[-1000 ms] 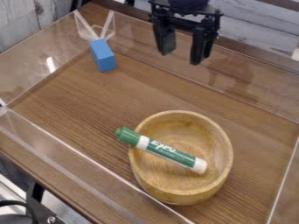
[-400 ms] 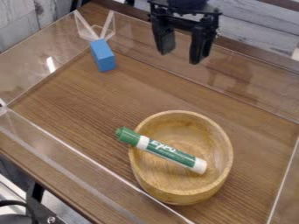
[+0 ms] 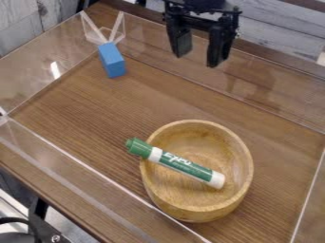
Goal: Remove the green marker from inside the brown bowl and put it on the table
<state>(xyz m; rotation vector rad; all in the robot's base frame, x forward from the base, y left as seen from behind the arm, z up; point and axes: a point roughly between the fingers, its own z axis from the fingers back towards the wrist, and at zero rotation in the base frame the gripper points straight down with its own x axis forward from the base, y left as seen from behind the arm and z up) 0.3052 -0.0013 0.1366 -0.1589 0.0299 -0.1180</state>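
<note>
The green marker (image 3: pixel 176 161) lies slanted across the brown bowl (image 3: pixel 234 190), its green cap resting over the bowl's left rim and its other end inside. The bowl sits on the table (image 3: pixel 152 104) toward the near right. My gripper (image 3: pixel 200 50) hangs at the top centre, well beyond the bowl, pointing down. Its two dark fingers stand apart, open, with nothing between them.
A blue rectangular block (image 3: pixel 113 61) stands on the table at the far left, left of the gripper. Clear plastic walls (image 3: pixel 76 176) border the tabletop on all sides.
</note>
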